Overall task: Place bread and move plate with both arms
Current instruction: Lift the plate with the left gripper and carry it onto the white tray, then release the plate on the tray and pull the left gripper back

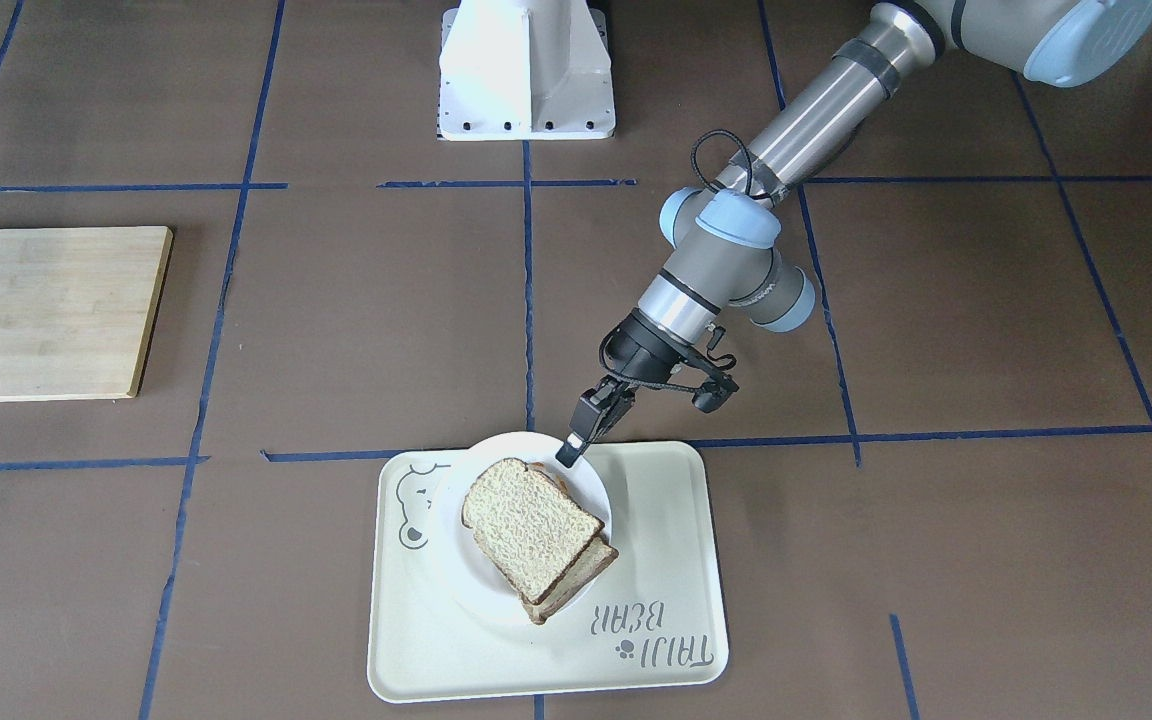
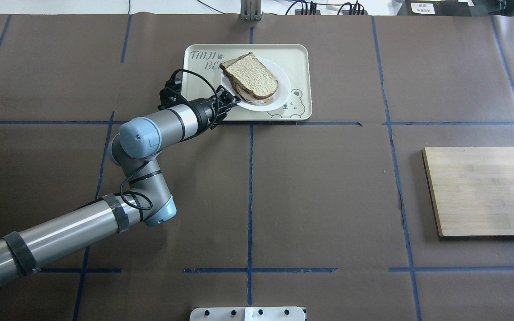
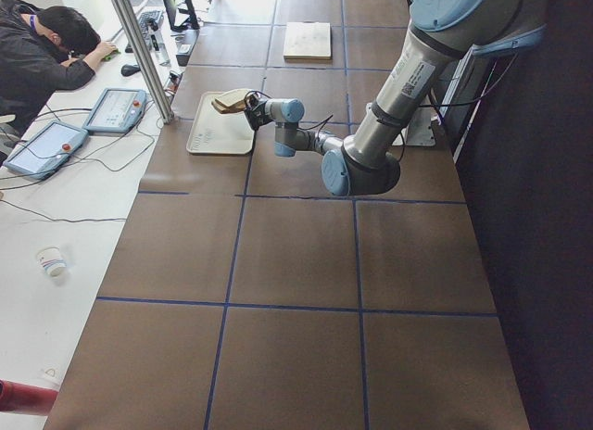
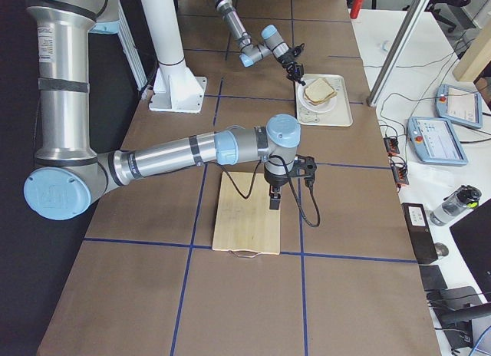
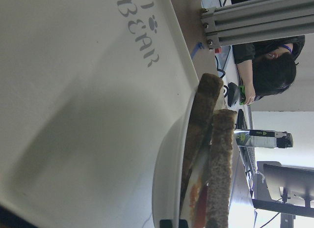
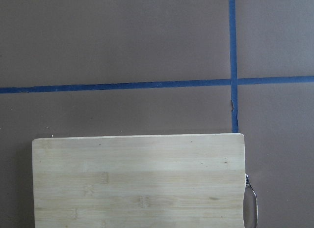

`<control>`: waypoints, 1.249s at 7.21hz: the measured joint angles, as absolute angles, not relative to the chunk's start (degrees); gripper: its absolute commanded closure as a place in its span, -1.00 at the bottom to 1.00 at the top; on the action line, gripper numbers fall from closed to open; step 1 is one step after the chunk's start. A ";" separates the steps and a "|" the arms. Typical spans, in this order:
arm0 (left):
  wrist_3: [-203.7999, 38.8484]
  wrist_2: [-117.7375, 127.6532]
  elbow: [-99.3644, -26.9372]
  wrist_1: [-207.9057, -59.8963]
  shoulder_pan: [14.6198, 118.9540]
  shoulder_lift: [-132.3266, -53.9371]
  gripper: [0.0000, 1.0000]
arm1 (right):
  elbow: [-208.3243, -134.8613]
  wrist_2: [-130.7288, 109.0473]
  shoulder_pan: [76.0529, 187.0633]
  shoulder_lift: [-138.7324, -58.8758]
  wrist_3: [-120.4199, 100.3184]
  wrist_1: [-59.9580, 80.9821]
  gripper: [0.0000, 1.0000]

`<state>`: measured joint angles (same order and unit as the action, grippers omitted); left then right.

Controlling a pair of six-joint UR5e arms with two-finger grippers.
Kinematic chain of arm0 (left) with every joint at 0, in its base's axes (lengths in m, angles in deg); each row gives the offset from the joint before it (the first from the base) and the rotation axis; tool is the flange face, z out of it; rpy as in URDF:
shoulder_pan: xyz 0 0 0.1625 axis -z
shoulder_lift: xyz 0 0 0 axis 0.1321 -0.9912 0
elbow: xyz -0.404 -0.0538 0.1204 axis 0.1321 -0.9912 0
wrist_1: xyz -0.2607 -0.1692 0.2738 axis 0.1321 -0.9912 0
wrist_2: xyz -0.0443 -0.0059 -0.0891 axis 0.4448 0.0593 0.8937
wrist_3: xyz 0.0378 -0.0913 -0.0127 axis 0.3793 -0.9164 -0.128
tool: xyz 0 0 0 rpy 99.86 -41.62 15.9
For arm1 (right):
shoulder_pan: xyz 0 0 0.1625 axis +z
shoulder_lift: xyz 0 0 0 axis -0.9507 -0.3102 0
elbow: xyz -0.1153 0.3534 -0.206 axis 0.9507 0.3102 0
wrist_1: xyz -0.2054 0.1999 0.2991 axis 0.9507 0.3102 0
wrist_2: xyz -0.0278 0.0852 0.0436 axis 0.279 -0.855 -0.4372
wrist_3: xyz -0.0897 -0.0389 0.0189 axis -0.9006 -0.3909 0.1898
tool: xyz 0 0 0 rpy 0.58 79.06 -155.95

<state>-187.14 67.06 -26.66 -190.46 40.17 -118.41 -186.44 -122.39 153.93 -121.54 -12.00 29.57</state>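
The bread lies on top of a second slice on the white plate, which is held just above the cream bear tray. My left gripper is at the plate's near rim, its jaws closed on the rim. The overhead view shows the same: the left gripper at the plate, with the bread on it. In the left wrist view the plate rim and both slices show edge-on, the bread uppermost. My right gripper hangs over the wooden board; I cannot tell whether it is open or shut.
A wooden cutting board lies on my right side of the table, and shows in the right wrist view. The white pedestal stands at the robot's edge. An operator sits beyond the far edge.
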 measured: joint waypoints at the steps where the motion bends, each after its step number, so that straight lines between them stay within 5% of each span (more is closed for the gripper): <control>1: -187.12 67.33 -25.92 -190.38 40.70 -118.65 -0.99 | -186.44 -122.38 153.93 -121.57 -11.99 29.57 -0.99; 5: -184.76 78.91 -27.25 -187.53 46.99 -116.44 -1.00 | -186.36 -122.38 153.93 -121.63 -11.96 29.57 -0.99; 9: -173.28 98.31 -43.82 -170.70 59.54 -105.45 -1.00 | -186.23 -122.31 153.93 -121.57 -11.98 29.57 -0.99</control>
<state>-173.28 98.31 -43.82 -170.70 59.54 -105.45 -186.23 -122.31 153.93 -121.57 -11.98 29.57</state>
